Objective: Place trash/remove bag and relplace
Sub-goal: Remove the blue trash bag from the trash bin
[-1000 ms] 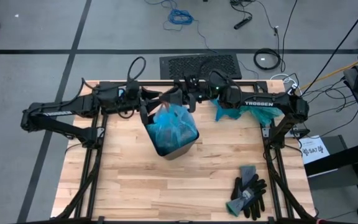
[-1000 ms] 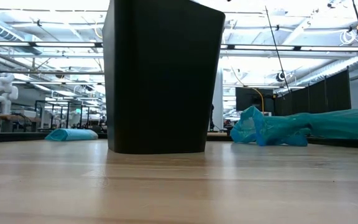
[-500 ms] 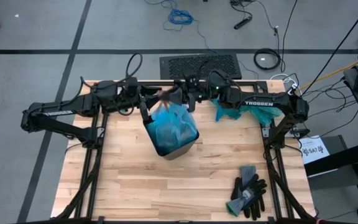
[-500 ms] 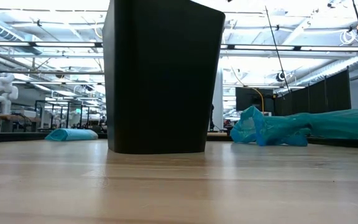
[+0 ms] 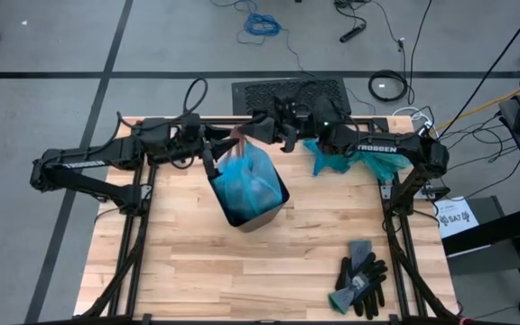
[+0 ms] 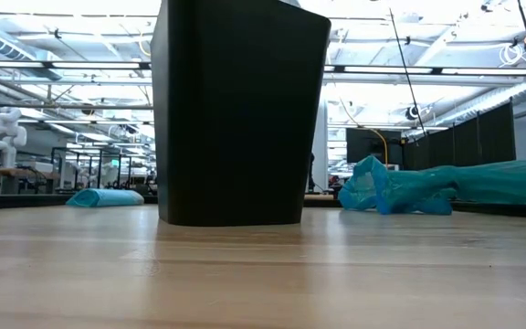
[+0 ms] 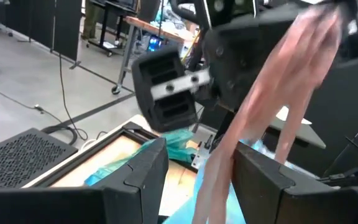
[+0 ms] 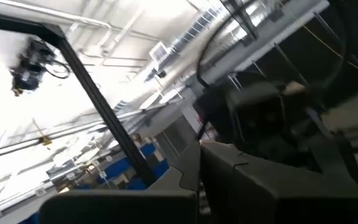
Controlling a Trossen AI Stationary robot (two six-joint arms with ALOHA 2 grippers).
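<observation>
Right pincer [image 5: 262, 129]: together on pink drawstring [image 7: 272, 93] | bag [image 5: 246, 178]: crinkly sky-blue, in bin [image 5: 258, 217]

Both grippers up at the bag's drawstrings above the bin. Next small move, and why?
Probably lift both grippers straight up a little. The right gripper is shut on a pinkish drawstring that runs between the left gripper's open fingers, while the blue bag sits low inside the black bin, so its top needs drawing clear first.
</observation>
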